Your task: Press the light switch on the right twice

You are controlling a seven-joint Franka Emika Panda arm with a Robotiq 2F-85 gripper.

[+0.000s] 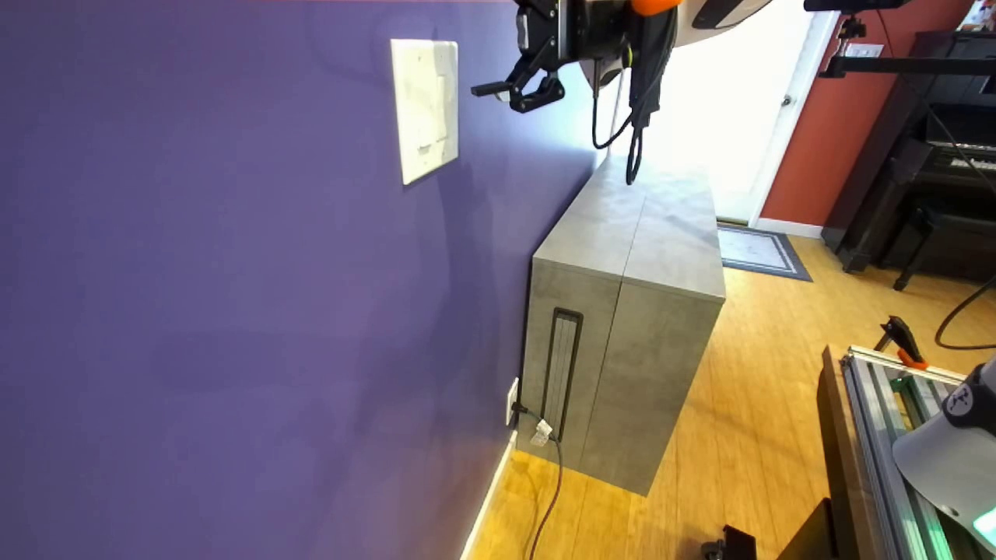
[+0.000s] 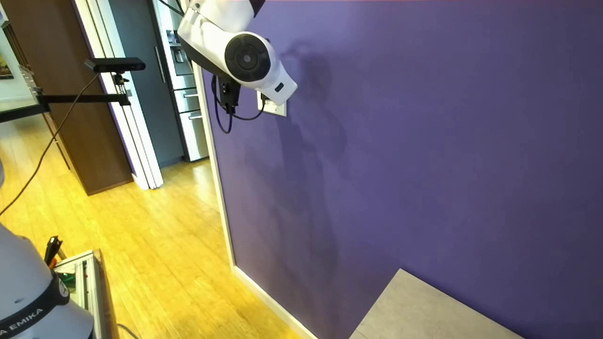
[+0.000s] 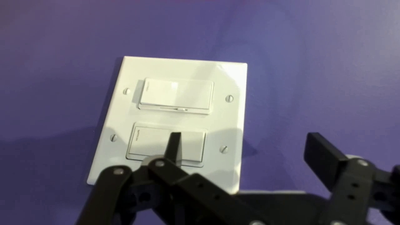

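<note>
Taking up the most room in both exterior views is the purple wall (image 1: 257,311), and the white wall plate (image 3: 175,119) on it makes a handy landmark. Low down and off to the plate's right sits a chunky grey cabinet (image 1: 654,350). The robot arm (image 2: 207,47) hides most of the plate in an exterior view, so no luck telling the switches apart there.

Next size down, the gripper (image 3: 243,142): fingers (image 3: 173,147) spread well apart, nothing between them. In the wrist view one finger stands in front of the plate's lower paddle, the other past the plate's edge. An exterior view shows purple between plate and gripper, so probably no contact yet.

That lower paddle looks to be the light switch (image 3: 153,142), on the plate's right half, since the wrist view seems turned sideways. Handling guess: it's fixed, so nothing to lift or clamp. Likely a light, springy push, but smooth hard plastic that a slanted finger could skate off. Flat on one end of the paddle seems the best spot, fully backing off between the two presses; shoving too hard might crack it.

Tiniest bit: the slider (image 3: 182,109) along the left-hand twin (image 3: 178,93), which marks that paddle as the wrong one.
</note>
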